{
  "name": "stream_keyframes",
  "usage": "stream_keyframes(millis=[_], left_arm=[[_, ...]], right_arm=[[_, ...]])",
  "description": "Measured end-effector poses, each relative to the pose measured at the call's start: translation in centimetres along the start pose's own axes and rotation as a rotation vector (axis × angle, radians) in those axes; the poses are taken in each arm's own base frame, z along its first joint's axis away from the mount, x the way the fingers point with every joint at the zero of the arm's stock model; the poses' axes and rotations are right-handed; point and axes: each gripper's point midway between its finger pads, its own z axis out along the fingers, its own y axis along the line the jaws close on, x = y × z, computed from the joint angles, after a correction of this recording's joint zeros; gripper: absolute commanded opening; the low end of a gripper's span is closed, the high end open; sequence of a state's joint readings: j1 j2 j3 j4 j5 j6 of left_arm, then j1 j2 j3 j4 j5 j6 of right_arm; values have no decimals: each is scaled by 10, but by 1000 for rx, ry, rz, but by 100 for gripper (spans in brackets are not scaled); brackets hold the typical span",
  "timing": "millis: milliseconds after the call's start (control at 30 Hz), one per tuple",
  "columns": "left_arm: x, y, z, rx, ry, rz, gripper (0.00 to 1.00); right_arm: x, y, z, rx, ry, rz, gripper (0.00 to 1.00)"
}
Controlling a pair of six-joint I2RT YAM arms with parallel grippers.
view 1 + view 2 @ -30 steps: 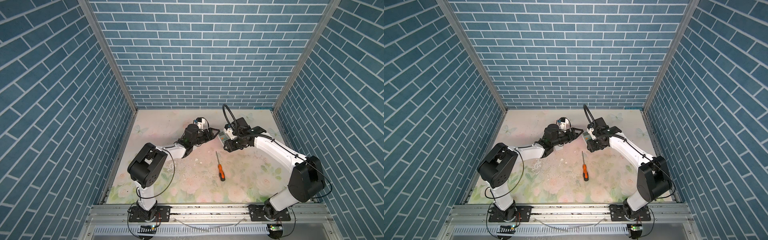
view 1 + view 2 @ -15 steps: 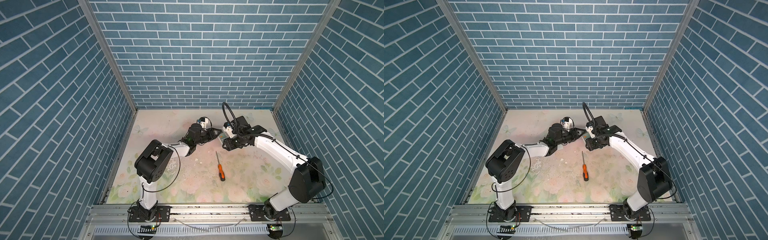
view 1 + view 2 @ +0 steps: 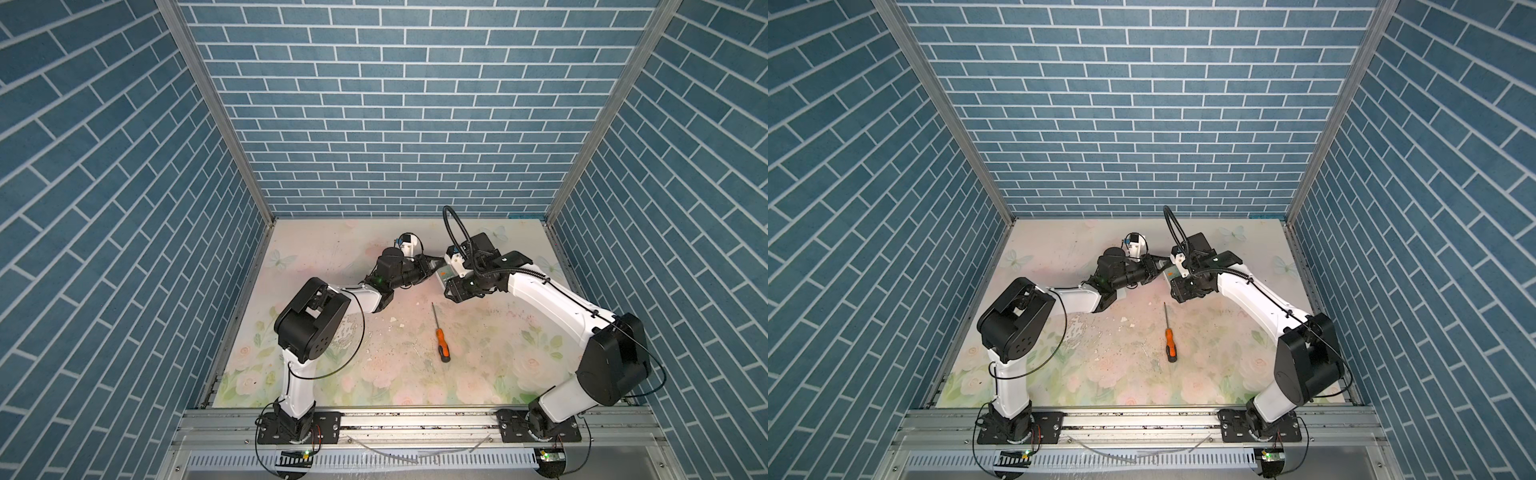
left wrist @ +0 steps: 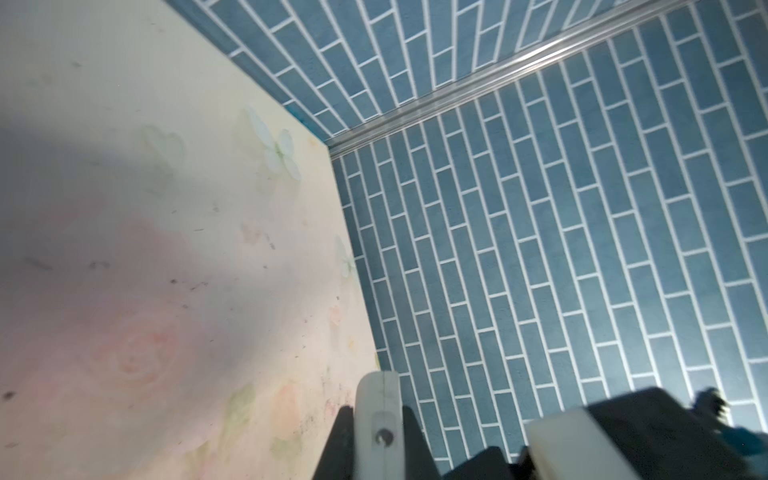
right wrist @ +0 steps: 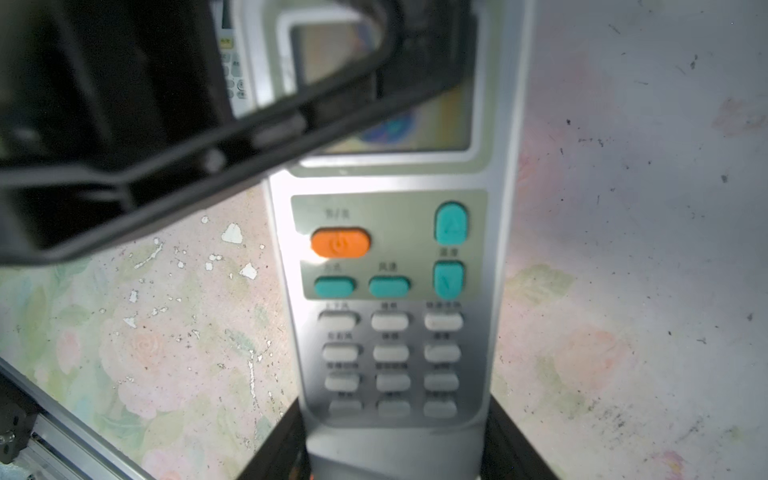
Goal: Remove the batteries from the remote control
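Two arms rise from the rail at the bottom edge in both top views, one at lower left and one at lower right, and bend inward over the flowered bench [image 3: 374, 374].

Nearest, at mid-frame, a screwdriver [image 3: 439, 336] [image 3: 1169, 337] lies flat on the bench, clear of both arms. Its orange handle is toward the bottom and its shaft points up the frame.

Just above its tip, the right end effector [image 3: 451, 287] is clamped on the remote [image 3: 444, 274]. In the right wrist view its dark fingers [image 5: 286, 444] press both sides of the remote's keypad end at the bottom edge. The button face is toward the camera, with an orange key and teal keys at centre and the screen above them. The batteries do not show in any view, and the remote's back is hidden.

The left end effector [image 3: 432, 264] meets the remote's screen end from the left and crosses the screen at the upper left of the right wrist view. Whether it touches the remote I cannot tell. Past it, a strip of a white keypad [image 5: 232, 62] shows.

In the left wrist view, low at centre, its fingers are closing on a slim white piece [image 4: 380, 399] with a seam and a small hole. What that piece is I cannot tell.

Beyond lie bare bench and the blue brick wall [image 3: 395, 124].
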State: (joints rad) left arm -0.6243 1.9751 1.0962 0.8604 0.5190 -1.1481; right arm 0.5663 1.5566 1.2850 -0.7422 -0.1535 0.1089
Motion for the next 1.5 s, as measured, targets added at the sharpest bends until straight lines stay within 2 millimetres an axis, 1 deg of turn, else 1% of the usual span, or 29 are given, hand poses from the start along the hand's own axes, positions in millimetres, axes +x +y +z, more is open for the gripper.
stream_keyframes(millis=[67,133,200,300,400,467,567,667,800,933,1000,1133,1267,1500], left_arm=[[0,0,0,2,-1,-5,0],[0,-1,0,4,-1,-7,0],[0,-1,0,5,-3,-6,0],[-1,-1,-1,11,-9,-9,0],[-2,-2,-2,23,-21,-19,0],[-5,-5,-3,39,-32,-20,0],[-10,-6,-4,55,-52,-23,0],[-15,-6,-5,61,-68,-31,0],[-24,-11,-11,97,-106,-35,0],[-40,-13,-23,134,-172,-51,0],[-49,-17,-28,157,-204,-47,0],[-59,-24,-33,189,-242,-36,0],[-62,-32,-35,217,-258,-29,0],[-66,-42,-38,256,-282,-29,0]], right_arm=[[0,0,-1,0,-1,1,11],[0,0,-1,0,-1,2,15],[0,0,-1,0,-2,2,26],[-1,0,-1,-1,-4,6,49],[-2,1,-3,2,-12,9,68],[-6,2,-8,0,-35,20,77],[-16,4,-21,-5,-98,25,86],[-27,7,-35,-13,-164,25,89],[-36,9,-47,-31,-246,54,87],[-32,5,-50,-83,-328,158,83],[-30,1,-50,-120,-378,230,81],[-32,-6,-46,-181,-460,338,79],[-42,-5,-46,-279,-542,411,78],[-74,6,-56,-422,-651,409,75]])
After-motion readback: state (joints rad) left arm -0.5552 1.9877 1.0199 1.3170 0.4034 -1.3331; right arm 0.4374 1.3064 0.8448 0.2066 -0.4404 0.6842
